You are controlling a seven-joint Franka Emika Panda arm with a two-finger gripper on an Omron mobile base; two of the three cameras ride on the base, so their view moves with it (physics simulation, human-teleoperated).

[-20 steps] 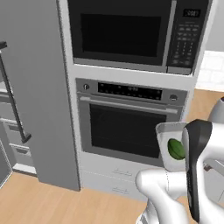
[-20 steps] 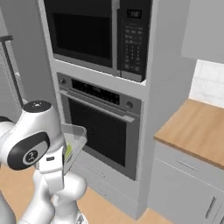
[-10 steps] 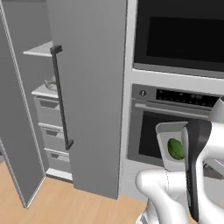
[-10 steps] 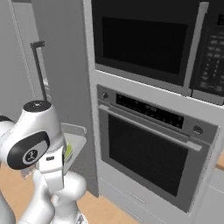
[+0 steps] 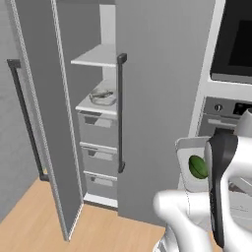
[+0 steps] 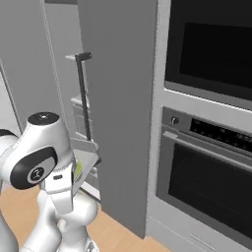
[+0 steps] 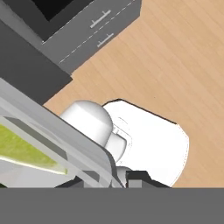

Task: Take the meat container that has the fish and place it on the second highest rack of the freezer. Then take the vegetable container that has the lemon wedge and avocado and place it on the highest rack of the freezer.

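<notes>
You're on the second half here: the fish tray (image 5: 103, 97) already sits on the lower of the two pale shelves inside the freezer (image 5: 147, 98), toward that shelf's front edge, just above the drawers. The vegetable container (image 5: 194, 162) is with the arm, held low by the robot's body with the avocado (image 5: 198, 167) visible inside it; I can't make out the lemon wedge. In the hand view the gripper (image 7: 109, 177) looks pressed together on the container's grey rim, jaws nearly closed, so call it a pinch on the tray's edge.

The freezer door (image 5: 44, 113) stands wide open, and the highest rack (image 5: 96, 55) looks bare. So I'd say your next move is lifting the container up and over to that top shelf. It needs a fair climb, and you'll want to keep it level and clear the inner door edge with the long dark handle (image 5: 120, 113) on the way in.
</notes>
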